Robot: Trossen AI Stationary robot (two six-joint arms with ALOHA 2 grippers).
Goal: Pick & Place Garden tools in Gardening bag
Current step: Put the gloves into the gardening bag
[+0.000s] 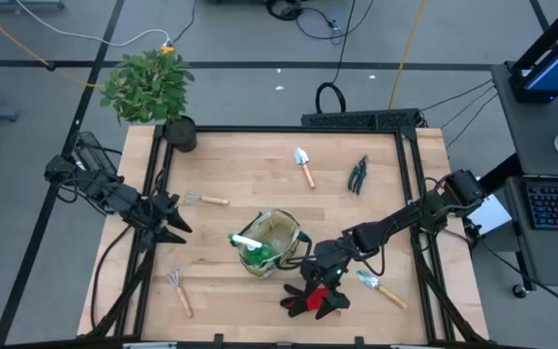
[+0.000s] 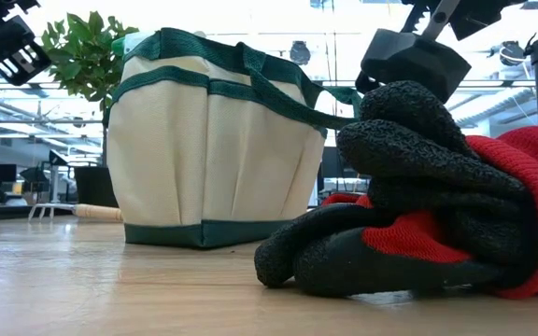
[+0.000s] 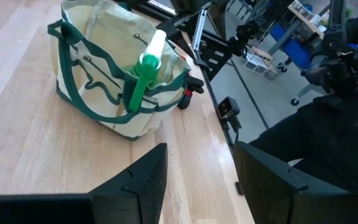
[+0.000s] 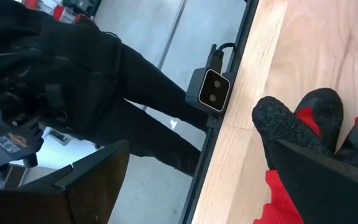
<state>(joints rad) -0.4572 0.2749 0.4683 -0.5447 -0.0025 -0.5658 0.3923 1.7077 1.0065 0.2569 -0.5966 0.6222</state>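
Two dark fingers of the right gripper (image 1: 322, 284) stand spread apart directly over the red-and-black gloves (image 1: 311, 300); whether they touch the fabric cannot be told. In the right wrist view one finger (image 4: 328, 180) lies across the gloves (image 4: 303, 124), the other out over the table's front edge. The gloves lie on the table (image 1: 260, 165) just beside the gardening bag (image 1: 268, 242), on its front right. The green spray bottle (image 1: 251, 247) sits in the bag, its white head poking above the rim. A trowel (image 1: 380, 286) lies right of the gloves. Farther from the bag lie pruning shears (image 1: 358, 174), a second trowel (image 1: 304, 166), a small fork (image 1: 205, 199) and a rake (image 1: 179, 291). Left of the bag waits the left gripper (image 1: 175, 225), jaws spread and holding nothing, above the wood.
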